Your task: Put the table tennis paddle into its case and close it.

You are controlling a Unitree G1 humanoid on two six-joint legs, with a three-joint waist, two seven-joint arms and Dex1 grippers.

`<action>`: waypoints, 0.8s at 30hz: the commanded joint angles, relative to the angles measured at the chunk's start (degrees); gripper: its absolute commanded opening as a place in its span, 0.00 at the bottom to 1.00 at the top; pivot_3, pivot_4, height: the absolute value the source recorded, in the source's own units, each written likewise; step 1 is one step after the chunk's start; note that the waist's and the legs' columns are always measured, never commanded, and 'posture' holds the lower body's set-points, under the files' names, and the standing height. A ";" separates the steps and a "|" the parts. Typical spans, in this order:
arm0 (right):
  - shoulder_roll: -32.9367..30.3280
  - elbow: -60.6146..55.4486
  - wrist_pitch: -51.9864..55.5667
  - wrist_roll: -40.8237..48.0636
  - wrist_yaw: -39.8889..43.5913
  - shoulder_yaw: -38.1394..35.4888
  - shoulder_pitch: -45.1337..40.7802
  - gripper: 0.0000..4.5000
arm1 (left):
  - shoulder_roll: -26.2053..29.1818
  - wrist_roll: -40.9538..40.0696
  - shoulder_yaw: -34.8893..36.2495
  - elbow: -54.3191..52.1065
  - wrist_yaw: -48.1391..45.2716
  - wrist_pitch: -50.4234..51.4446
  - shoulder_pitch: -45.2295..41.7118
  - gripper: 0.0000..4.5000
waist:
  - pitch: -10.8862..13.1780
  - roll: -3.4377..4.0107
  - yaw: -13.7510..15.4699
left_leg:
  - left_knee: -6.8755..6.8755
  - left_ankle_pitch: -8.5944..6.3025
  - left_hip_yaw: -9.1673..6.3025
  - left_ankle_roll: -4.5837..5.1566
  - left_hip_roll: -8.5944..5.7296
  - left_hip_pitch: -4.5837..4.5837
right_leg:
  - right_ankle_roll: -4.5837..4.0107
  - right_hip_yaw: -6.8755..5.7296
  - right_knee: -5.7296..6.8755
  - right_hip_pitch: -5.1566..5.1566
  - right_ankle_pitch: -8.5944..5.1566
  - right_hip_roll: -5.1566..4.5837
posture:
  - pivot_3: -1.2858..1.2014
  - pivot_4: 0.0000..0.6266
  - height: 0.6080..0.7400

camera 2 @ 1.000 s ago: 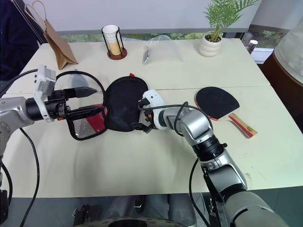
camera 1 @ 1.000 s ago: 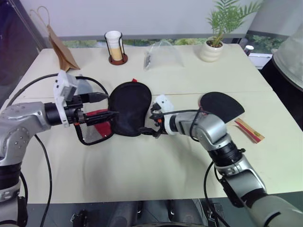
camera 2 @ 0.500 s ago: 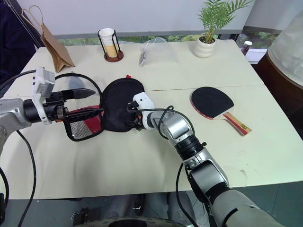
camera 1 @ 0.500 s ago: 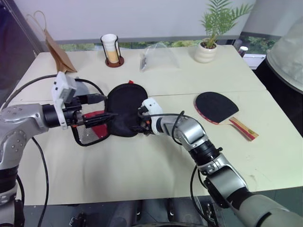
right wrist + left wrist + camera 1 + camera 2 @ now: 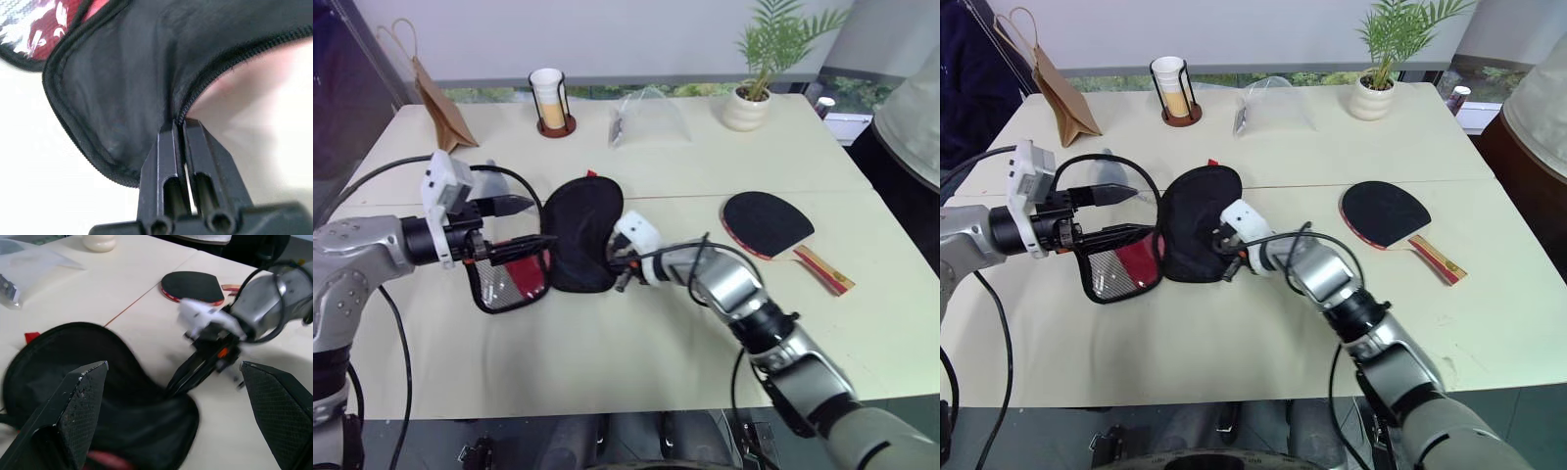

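Gripping the zip edge of the case (image 5: 579, 233), your right gripper (image 5: 179, 128) has its jaws pressed together on the black fabric of the open flap, at the side of the case nearest the paddle. Your left gripper (image 5: 527, 221) sits at the opposite side of the case, jaws spread wide; its lower finger appears to run across the mesh and red panel half, but whether it pins that half down you cannot tell from these pictures.

The case lies open on the table (image 5: 636, 343), its black lined half raised beside the red-and-mesh half. Nothing sits inside it.

The table tennis paddle (image 5: 769, 225) lies flat on the table, well apart from the case, on the far side of the right arm, handle pointing away from the case. Neither gripper touches it.

Assessment: you are at the opening stage only. Still outstanding, by judgement, are fetching the paddle, sliding it into the case, folding the flap over and running the zip shut. Note that the right jaws must let go of the flap before they can fetch the paddle, so the flap may fall closed.
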 commanded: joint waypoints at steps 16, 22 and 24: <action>-31.68 -2.79 -17.79 3.56 24.65 -12.66 10.17 0.02 | -2.08 2.55 -2.71 1.17 -1.89 -3.71 -2.80 1.00 | 0.13 -0.15 -0.04 | -0.04 -0.02 0.01 0.04 0.12 -0.03 | -0.21 -0.01 -0.25 0.38 -0.13 -0.04 | 0.52 0.24 0.95; -30.54 -0.12 -19.00 2.40 23.87 -13.46 9.92 0.02 | -2.67 2.95 -3.04 1.04 -1.99 -3.97 -2.82 1.00 | 0.15 -0.19 -0.02 | -0.04 -0.02 0.01 0.04 0.12 -0.03 | -0.21 0.00 -0.27 0.39 -0.13 -0.06 | 0.52 0.24 0.95; -30.13 0.32 -19.01 1.95 23.40 -13.36 9.72 0.02 | -2.75 3.06 -3.35 1.22 -1.99 -4.09 -3.15 1.00 | 0.16 -0.18 -0.01 | -0.04 -0.02 0.01 0.04 0.12 -0.04 | -0.21 0.00 -0.27 0.39 -0.14 -0.06 | 0.52 0.24 0.95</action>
